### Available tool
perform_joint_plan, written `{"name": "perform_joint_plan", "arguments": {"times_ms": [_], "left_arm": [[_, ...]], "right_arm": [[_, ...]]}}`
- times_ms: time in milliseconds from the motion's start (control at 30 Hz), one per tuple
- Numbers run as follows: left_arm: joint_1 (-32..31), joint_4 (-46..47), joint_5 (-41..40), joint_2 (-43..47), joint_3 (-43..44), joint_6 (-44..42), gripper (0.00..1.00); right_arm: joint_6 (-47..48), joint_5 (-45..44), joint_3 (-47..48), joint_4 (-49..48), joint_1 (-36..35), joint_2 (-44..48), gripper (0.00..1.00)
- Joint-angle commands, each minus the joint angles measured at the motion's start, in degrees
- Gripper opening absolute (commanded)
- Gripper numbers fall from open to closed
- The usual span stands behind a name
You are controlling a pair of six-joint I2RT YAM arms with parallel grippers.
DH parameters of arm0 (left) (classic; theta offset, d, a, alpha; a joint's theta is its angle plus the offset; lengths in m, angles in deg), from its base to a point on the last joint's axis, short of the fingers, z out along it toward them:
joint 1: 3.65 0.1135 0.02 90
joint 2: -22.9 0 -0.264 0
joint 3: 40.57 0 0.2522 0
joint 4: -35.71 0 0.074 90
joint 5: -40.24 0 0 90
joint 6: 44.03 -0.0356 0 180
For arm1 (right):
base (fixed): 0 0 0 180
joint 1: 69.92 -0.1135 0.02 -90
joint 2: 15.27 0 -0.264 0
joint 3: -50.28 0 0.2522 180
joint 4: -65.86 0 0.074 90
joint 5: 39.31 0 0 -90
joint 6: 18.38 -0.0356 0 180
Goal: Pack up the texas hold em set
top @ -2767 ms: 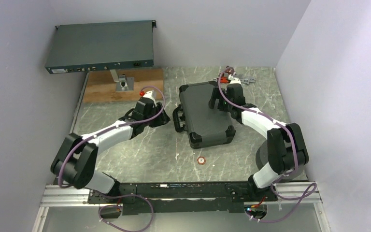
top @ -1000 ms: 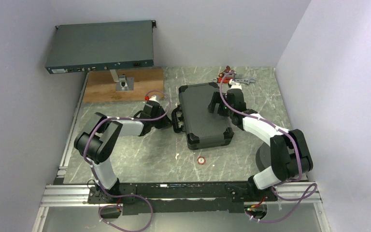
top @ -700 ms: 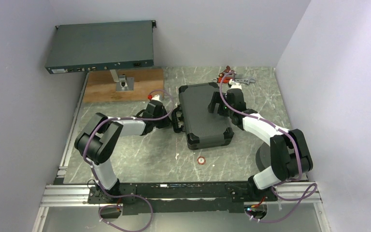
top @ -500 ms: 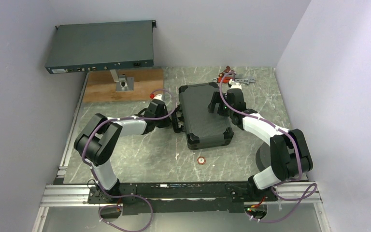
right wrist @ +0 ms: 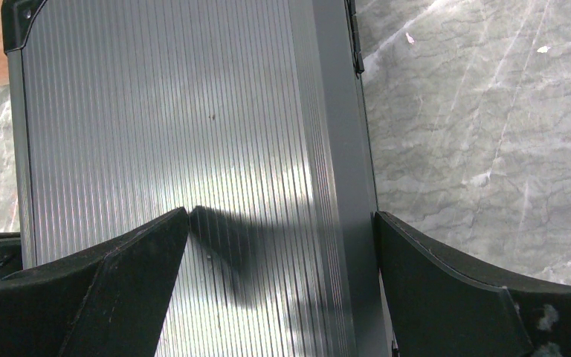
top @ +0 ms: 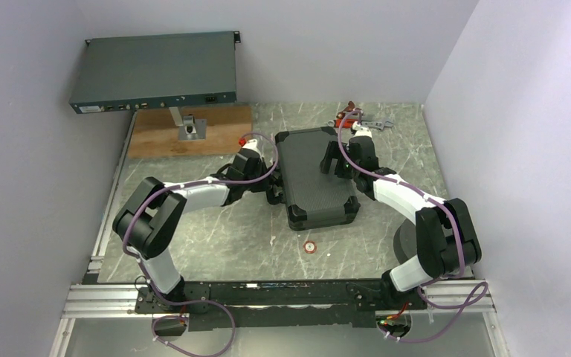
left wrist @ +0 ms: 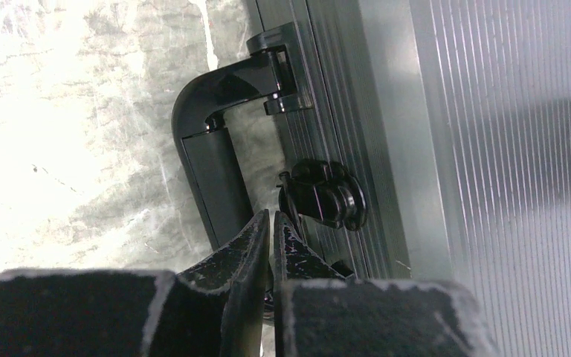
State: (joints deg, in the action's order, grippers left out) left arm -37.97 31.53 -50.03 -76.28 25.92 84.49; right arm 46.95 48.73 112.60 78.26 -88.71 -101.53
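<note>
The dark ribbed poker case (top: 314, 178) lies closed on the marble table. My left gripper (top: 271, 190) is at the case's left side, by its black handle (left wrist: 212, 160). In the left wrist view its jaws (left wrist: 271, 222) are shut with nothing between them, tips just below the round black latch (left wrist: 328, 198). My right gripper (top: 337, 165) is open over the lid's far right part. In the right wrist view (right wrist: 282, 223) one finger rests on the ribbed lid (right wrist: 171, 126) and the other hangs past the case's edge. A single red-and-white chip (top: 309, 246) lies on the table in front of the case.
A grey rack unit (top: 155, 71) stands at the back left above a wooden board (top: 156, 134) with a small metal bracket (top: 189, 128). Loose tools (top: 358, 117) lie at the back behind the case. Walls close in both sides.
My left gripper has moved right, from the open table up to the case's handle and latch side. My right gripper has stayed on the lid.
</note>
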Motion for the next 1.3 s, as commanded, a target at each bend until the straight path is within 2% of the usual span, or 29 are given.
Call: {"name": "perform_joint_plan", "arguments": {"times_ms": [0, 867, 1267], "left_arm": [[-0.1, 2.1, 0.8, 0.7, 2.6, -1.0, 0.13], [-3.7, 3.5, 2.6, -1.5, 5.2, -3.7, 0.09], [-4.1, 4.0, 2.8, -4.1, 3.9, -3.3, 0.07]], "right_arm": [[0.8, 7.3, -2.3, 11.7, -3.3, -4.2, 0.95], [1.0, 7.9, -1.3, 12.1, -3.8, -5.1, 0.95], [1.1, 7.9, -1.0, 12.3, -3.9, -5.2, 0.95]]}}
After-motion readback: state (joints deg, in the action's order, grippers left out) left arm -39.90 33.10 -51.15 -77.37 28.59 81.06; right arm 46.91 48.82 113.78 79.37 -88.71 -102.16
